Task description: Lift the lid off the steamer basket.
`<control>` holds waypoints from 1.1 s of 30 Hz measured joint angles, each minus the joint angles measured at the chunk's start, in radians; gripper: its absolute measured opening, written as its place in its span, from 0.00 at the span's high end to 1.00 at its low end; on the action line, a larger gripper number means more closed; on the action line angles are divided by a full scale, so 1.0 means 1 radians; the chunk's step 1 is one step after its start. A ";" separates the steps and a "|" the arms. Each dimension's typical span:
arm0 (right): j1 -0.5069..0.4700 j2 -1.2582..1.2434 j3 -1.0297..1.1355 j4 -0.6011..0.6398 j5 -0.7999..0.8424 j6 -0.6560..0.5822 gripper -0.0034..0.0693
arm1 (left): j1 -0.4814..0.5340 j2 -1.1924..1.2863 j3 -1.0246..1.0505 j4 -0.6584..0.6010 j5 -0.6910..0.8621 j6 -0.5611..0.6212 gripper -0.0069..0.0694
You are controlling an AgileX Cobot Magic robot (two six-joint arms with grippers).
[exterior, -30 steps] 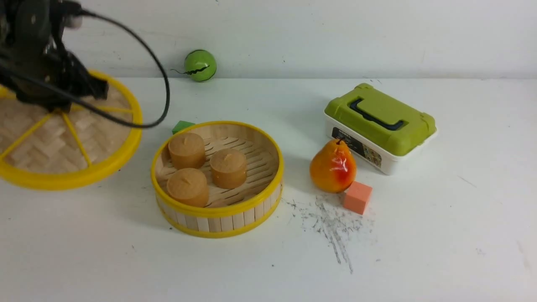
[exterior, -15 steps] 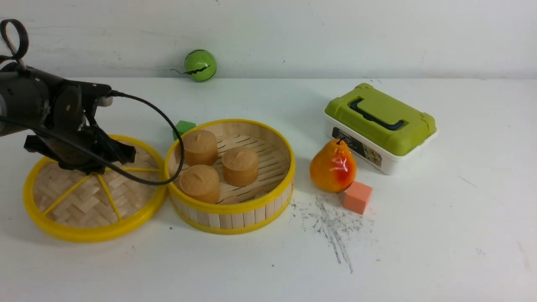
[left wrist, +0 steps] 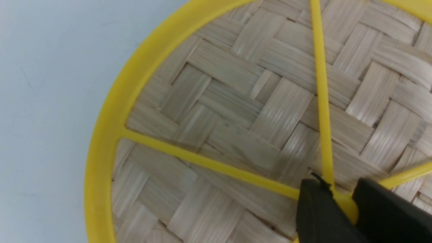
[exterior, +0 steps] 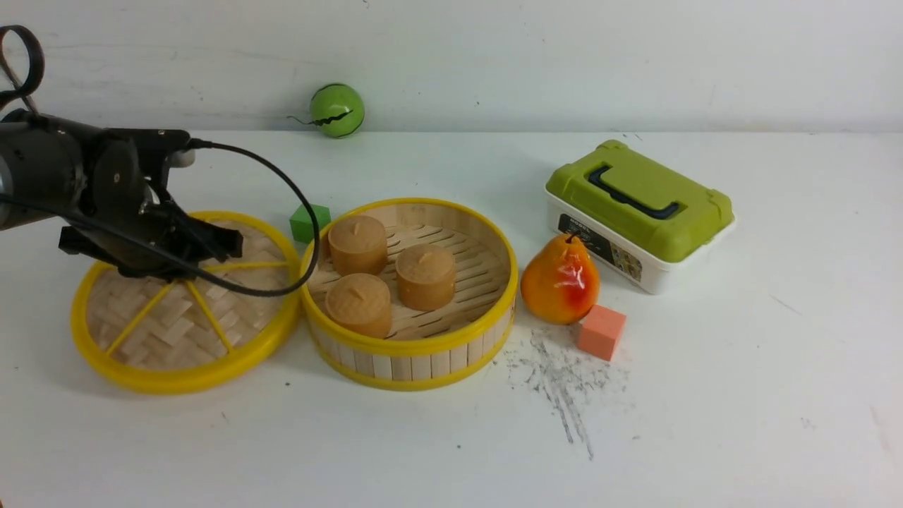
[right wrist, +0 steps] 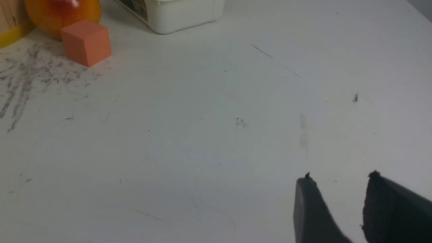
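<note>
- Front view: lid (exterior: 176,331) off, lying just left of steamer basket (exterior: 416,361), rims about touching.
- Left gripper (left wrist: 339,190) clamped on lid's centre knob.
- Right gripper (right wrist: 339,184) fingers apart above table (right wrist: 202,135).

No word, number or brand can be read anywhere. The only printed thing is a dark rectangular sticker (exterior: 603,248) on the front wall of the white rectangular plastic box with the green lid (exterior: 638,201). It carries a pale line of print and a small picture, both too blurred to make out
</note>
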 joint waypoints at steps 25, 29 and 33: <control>0.000 0.000 0.000 0.000 0.000 0.000 0.62 | 0.000 -0.571 0.011 -0.198 0.004 0.009 0.93; 0.000 0.000 0.000 0.000 0.000 0.000 0.62 | 0.000 -0.796 0.153 -0.328 -0.063 0.123 0.93; 0.000 0.000 0.000 0.000 0.000 0.000 0.62 | 0.000 -0.966 0.321 -0.421 -0.064 0.280 0.93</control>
